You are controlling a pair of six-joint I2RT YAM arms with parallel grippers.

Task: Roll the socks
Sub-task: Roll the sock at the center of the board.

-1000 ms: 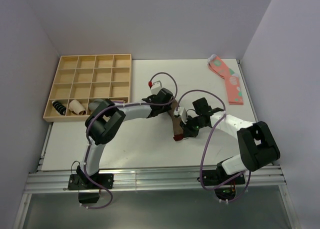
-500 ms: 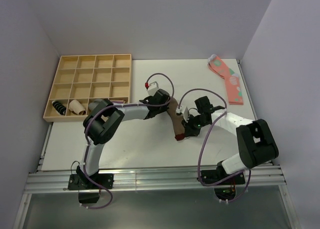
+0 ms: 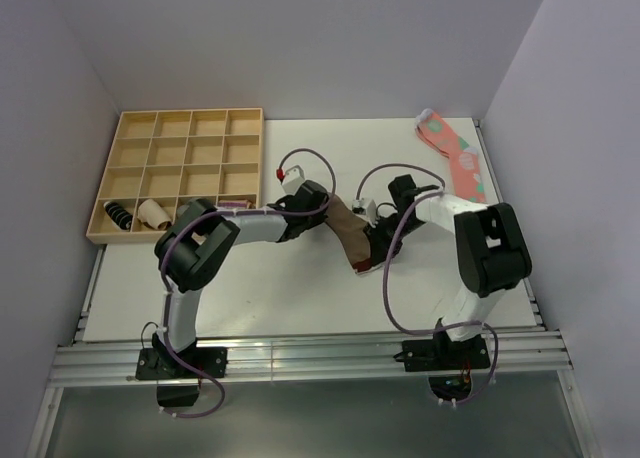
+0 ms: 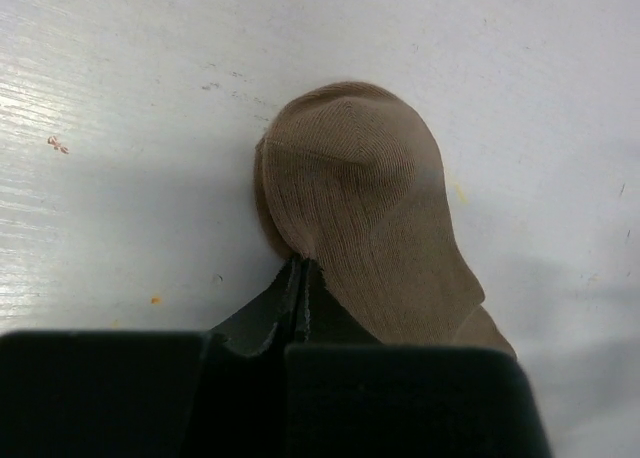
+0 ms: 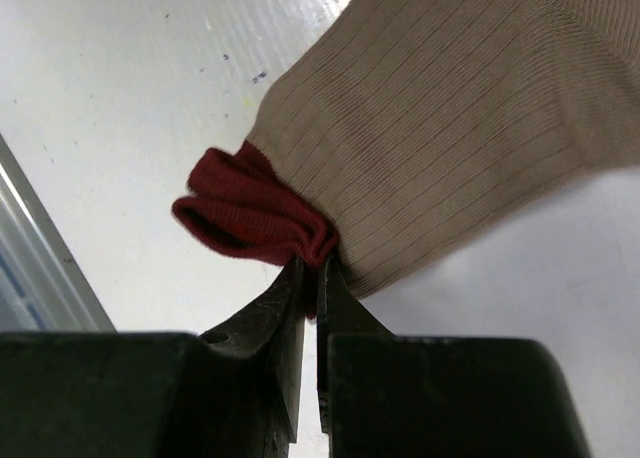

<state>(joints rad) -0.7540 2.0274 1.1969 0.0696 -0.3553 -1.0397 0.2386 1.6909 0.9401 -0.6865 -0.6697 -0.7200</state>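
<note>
Sock: a tan-brown knit sock (image 3: 348,230) lies near the middle of the counter (image 3: 280,288), stretched slantwise between the two arms, toe toward the far left and cuff toward the near right.
Left pincer: the left pincer (image 4: 302,273) is closed tight on the edge of the toe (image 4: 350,178), with no gap between its tips.
Left pincer, change: a second ago it stood partly open at the toe; it has since shut on the fabric and drawn a little to the left.
Right pincer: the right pincer (image 5: 312,273) is clamped on the dark red cuff (image 5: 255,213), which bunches up just above its tips.
Right arm, change: its elbow has swung in from the near right toward the centre, and the forearm now runs up past the sock's right side.
Sock, change: it looks pulled longer and straighter than a second ago.
Coral-pink sock: the coral-pink sock (image 3: 458,160) lies at the far right of the counter, in the same place as before.
Tray: the wooden tray (image 3: 190,112) sits at the far left, unmoved.
Tray contents: small bundles (image 3: 155,213) sit in its nearest row.
</note>
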